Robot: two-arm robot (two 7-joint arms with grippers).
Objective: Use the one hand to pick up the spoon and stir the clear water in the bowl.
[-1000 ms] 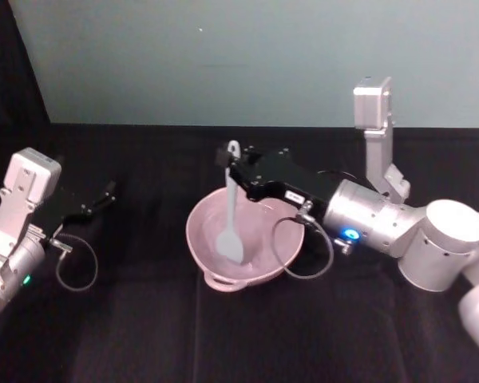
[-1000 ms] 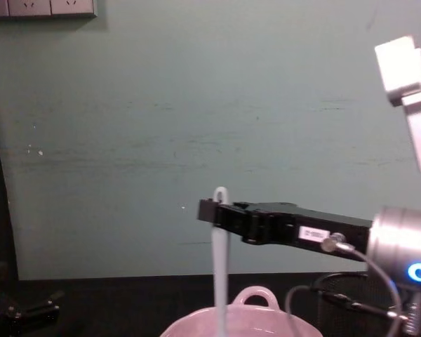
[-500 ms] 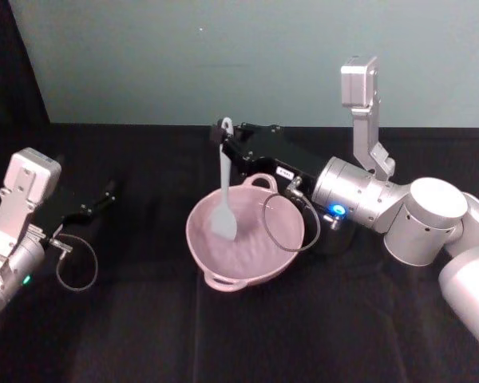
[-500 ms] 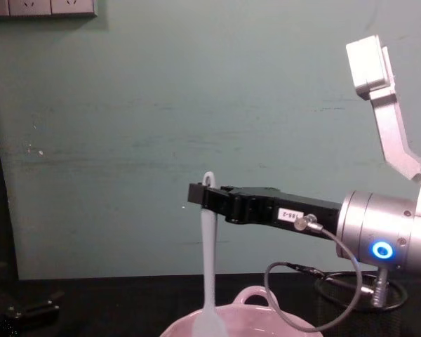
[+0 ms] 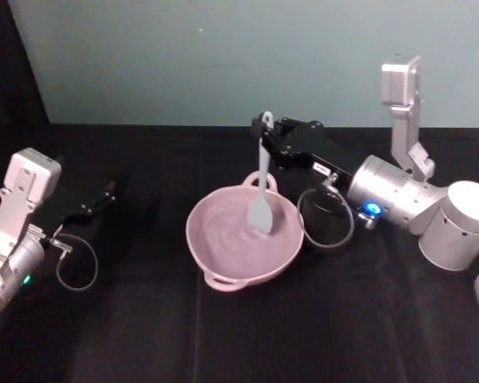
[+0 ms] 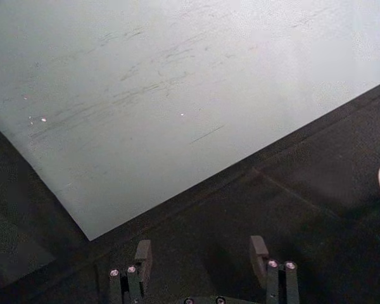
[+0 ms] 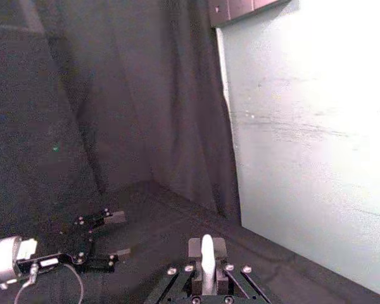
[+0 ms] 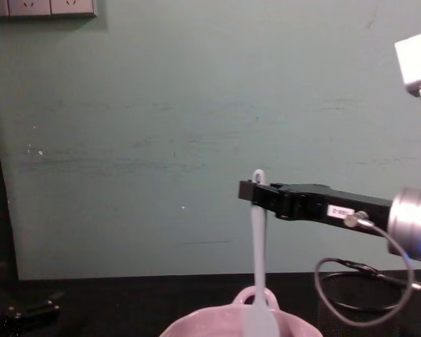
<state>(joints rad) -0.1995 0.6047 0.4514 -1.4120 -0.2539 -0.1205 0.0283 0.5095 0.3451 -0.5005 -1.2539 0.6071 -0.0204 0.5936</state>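
Observation:
The pale pink bowl [image 5: 223, 267] sits mid-table, and its clear water [image 5: 227, 239] hardly shows against the pink. My right gripper [image 5: 265, 137], on its silver wrist with a blue light, is shut on the top of the white spoon [image 5: 261, 179]. The spoon hangs upright, its flat head down inside the bowl, just right of its middle. In the chest view the spoon [image 8: 257, 239] drops from the right gripper [image 8: 250, 191] in front of the bowl's far rim. The handle tip of the spoon [image 7: 206, 252] shows between the fingers in the right wrist view. My left gripper [image 5: 105, 194] rests open at the far left.
A black wire-mesh cup [image 5: 327, 227] stands just right of the bowl, under my right forearm, and shows as the mesh cup [image 8: 361, 298] in the chest view. A black cloth covers the table, with a teal wall behind. The left gripper [image 6: 201, 259] faces bare cloth.
My right gripper has swept the spoon from just left of the bowl's middle to just right of it, with the head still down in the bowl. The left arm has not moved.

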